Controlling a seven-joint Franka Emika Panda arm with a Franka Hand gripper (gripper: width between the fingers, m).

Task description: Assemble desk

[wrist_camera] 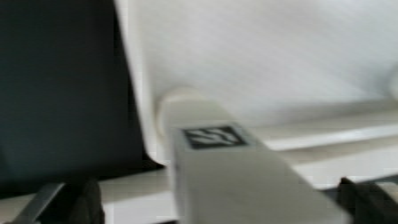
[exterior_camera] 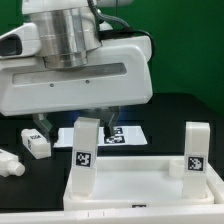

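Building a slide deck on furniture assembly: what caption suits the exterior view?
Claw poised above one of two upright legs on the desk tabletop; loose legs lie alongside.

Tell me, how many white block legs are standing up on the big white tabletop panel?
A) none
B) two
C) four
B: only two tagged white plastic block legs stand upright on the large white rimmed tabletop panel, one leg at the exterior view's left and the other leg at its right.

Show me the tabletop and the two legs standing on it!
Tabletop (exterior_camera: 140, 180): exterior view, bare flat middle.
Leg on the exterior view's left (exterior_camera: 87, 148): front face, above tag.
Leg on the exterior view's right (exterior_camera: 197, 146): front face, above tag.
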